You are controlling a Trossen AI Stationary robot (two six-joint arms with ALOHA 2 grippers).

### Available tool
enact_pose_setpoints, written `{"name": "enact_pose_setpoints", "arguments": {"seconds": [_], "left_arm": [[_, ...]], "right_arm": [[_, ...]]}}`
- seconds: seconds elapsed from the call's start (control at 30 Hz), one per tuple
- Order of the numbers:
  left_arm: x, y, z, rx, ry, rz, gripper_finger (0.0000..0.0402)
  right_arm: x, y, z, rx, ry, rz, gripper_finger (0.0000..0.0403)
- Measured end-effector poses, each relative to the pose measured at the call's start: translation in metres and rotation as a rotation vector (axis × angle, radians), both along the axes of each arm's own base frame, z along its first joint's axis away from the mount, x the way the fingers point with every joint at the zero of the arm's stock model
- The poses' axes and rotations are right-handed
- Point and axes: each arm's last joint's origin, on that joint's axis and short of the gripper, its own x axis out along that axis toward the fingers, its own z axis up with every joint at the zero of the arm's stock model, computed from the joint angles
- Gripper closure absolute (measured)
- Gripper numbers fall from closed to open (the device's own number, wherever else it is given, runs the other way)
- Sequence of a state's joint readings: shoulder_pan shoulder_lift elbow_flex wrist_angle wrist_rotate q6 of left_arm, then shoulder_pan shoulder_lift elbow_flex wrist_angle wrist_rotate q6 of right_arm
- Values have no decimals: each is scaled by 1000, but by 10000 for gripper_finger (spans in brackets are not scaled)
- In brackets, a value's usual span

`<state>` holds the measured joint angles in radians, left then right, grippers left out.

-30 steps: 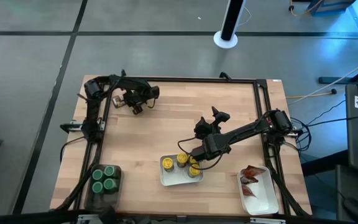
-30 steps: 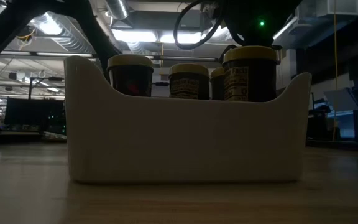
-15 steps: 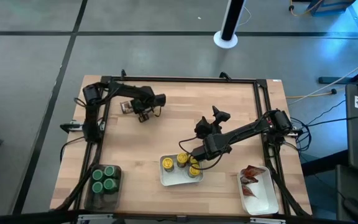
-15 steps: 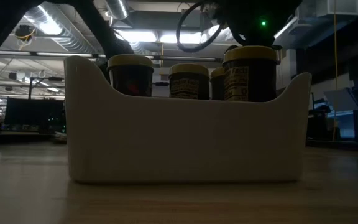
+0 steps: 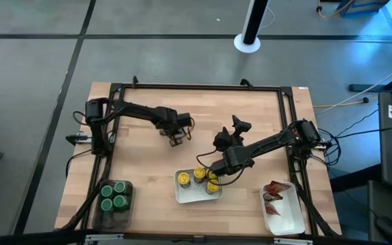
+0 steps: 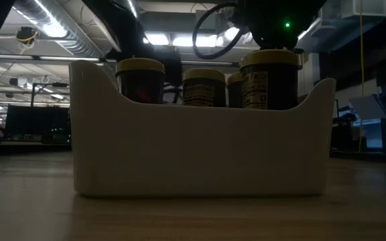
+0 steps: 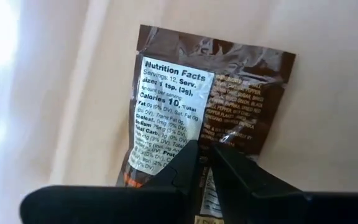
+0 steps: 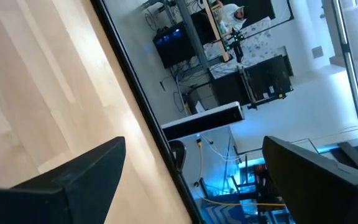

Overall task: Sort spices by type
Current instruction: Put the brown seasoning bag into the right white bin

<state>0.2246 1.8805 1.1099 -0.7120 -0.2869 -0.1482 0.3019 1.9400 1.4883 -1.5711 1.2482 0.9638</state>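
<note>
My left gripper (image 5: pixel 177 138) is over the middle of the table, shut on a brown packet (image 7: pixel 210 93) with a white nutrition label. Several yellow-capped jars (image 5: pixel 199 174) stand upright in a white tray (image 5: pixel 182 196) near the near edge. In the low view they show over its wall (image 6: pixel 200 154). My right gripper (image 5: pixel 214 178) is held up just beyond the tray's far side. Its fingers are open and have nothing between them in the right wrist view (image 8: pixel 197 180). Green-capped jars (image 5: pixel 114 196) stand in a dark bin. Red-orange packets (image 5: pixel 274 190) lie in a second white tray. My left gripper pinches the packet between its two fingers near its middle, on the lower part of the label (image 7: pixel 166 155). The fingers (image 7: pixel 185 163) come from above. The packet is below them, flat and lifted clear of the wood.
The dark bin (image 5: pixel 102 212) is at the near left corner and the second white tray (image 5: pixel 288 219) at the near right. A black frame (image 5: pixel 196 87) runs round the table. Bare wood (image 5: pixel 148 170) lies between the left gripper and the jar tray.
My left gripper has moved from the far left corner toward the middle of the table, rightward and toward the near edge. It has stayed shut on the packet and carried it along.
</note>
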Motion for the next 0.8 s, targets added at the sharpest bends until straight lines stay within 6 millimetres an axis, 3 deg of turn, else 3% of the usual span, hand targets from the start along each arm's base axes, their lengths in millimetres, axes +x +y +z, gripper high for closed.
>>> {"name": "enact_pose_setpoints", "arguments": {"seconds": [0.17, 0.3, 0.37, 0.43, 0.5, 0.6, 0.7, 0.8], "left_arm": [[20, -15, 1, -57, -185, -67, 361], [30, -22, 11, -55, -242, -139, 361], [32, -24, 24, -38, -253, -148, 361], [31, -26, 51, 3, -316, -153, 361], [25, -27, 76, 59, -379, -160, 361], [8, -27, 91, 132, -389, -139, 361], [-12, -26, 93, 182, -393, -109, 361], [-32, -22, 72, 179, -343, -52, 361]], "right_arm": [[-1, -1, 5, -19, 3, 16, 24], [-7, -3, 21, -44, -47, 35, 24], [-12, -6, 33, -66, -77, 46, 24], [-17, -11, 45, -71, -96, 44, 24], [-21, -19, 54, -60, -100, 23, 24], [-24, -37, 61, -38, -142, -43, 24], [-21, -58, 61, 2, -189, -135, 24], [-12, -80, 53, 77, -238, -209, 24]]}}
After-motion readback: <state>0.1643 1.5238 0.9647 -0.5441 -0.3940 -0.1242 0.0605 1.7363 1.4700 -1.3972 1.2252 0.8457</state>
